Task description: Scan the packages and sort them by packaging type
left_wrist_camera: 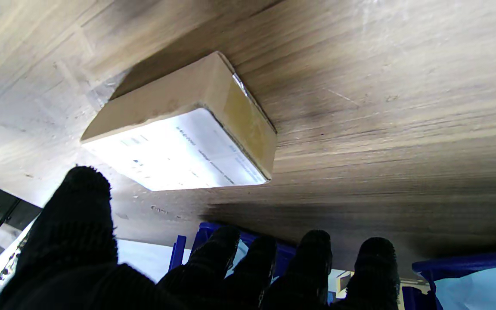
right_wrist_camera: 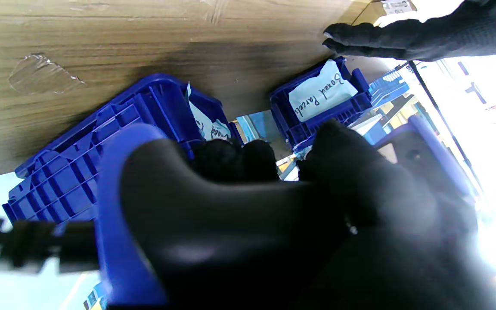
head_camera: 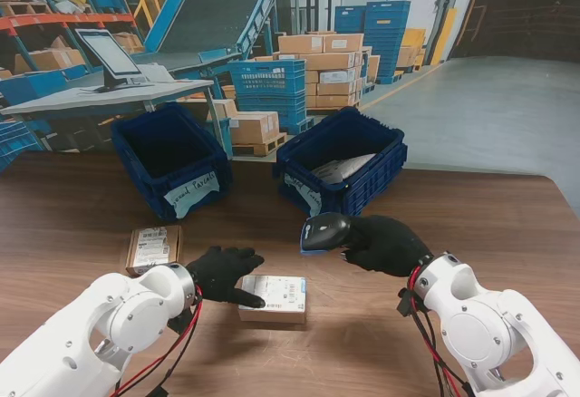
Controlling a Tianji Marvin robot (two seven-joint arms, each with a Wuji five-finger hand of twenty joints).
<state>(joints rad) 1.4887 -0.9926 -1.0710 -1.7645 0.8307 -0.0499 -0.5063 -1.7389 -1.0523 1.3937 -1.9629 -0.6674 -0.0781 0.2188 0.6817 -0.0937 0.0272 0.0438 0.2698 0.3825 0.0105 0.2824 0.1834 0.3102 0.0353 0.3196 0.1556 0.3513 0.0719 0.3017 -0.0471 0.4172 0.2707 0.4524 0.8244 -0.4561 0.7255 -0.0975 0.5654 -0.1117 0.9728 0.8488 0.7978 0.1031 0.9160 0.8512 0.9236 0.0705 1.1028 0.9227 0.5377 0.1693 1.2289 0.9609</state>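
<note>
Scan step: R hand (head_camera: 391, 245) clamped on scanner (head_camera: 323, 231) aimed at boxed pkg (head_camera: 274, 297) on table near me, L hand (head_camera: 223, 273) spread, hovering by pkg; next prob. lift into left-side "Boxed Parcels" bin (head_camera: 172, 157).

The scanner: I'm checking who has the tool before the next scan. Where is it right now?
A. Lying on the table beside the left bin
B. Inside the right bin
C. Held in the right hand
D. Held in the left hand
C: the right hand is wrapped around the scanner, raised with its head toward the labelled box, while the left hand hovers open by that box.
</note>
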